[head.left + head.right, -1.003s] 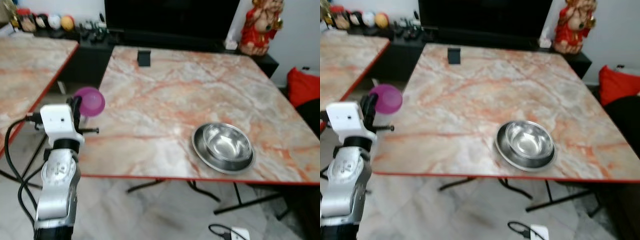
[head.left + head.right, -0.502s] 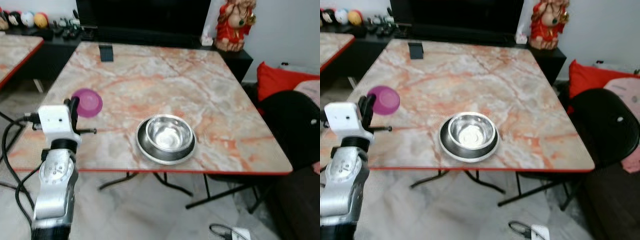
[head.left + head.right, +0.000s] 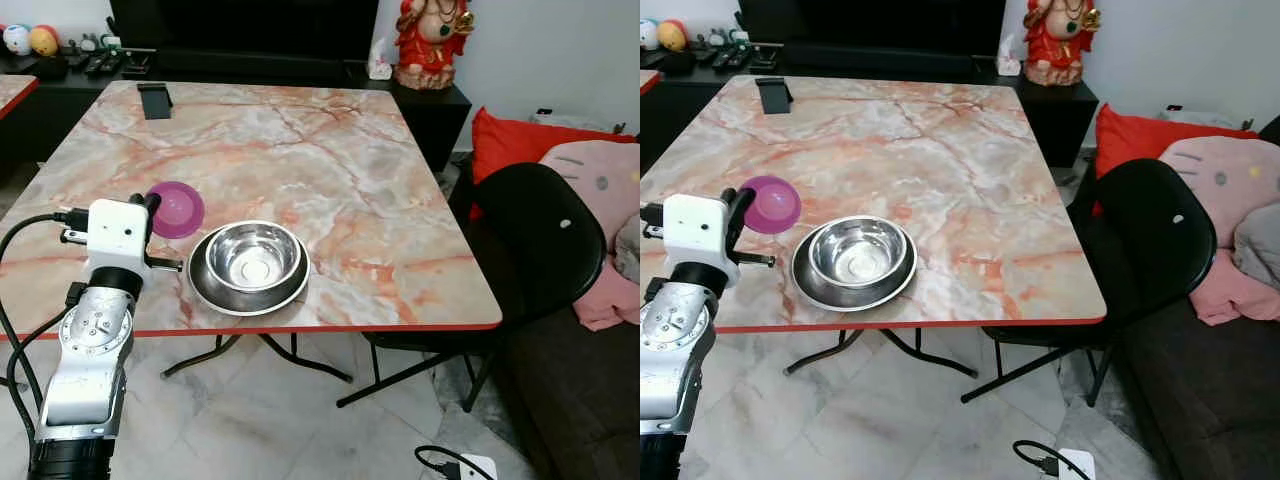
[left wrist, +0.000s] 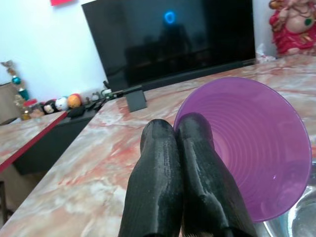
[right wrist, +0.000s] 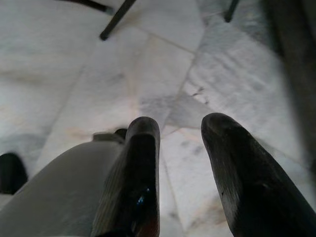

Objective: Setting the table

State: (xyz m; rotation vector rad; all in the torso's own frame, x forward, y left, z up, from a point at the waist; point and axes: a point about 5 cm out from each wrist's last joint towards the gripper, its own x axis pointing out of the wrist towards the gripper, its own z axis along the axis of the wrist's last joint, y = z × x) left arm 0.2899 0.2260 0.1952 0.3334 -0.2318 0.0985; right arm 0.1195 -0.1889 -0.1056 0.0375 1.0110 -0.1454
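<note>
The camera has swung toward the steel bowl (image 3: 252,262); the left gripper (image 4: 178,132), jaws clamped on the purple cup (image 3: 176,208), now hangs just beside it over the tabletop (image 3: 330,160). Placement appears imminent. The right gripper (image 5: 180,129) hangs idle, jaws parted, empty.

Marble table (image 3: 330,170) (black chair (image 3: 535,235) beside)

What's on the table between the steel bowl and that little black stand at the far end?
Nothing: in the left eye view, the marble table is bare between the steel bowl and the black stand. The purple cup, held in the left gripper, sits off to one side.
</note>
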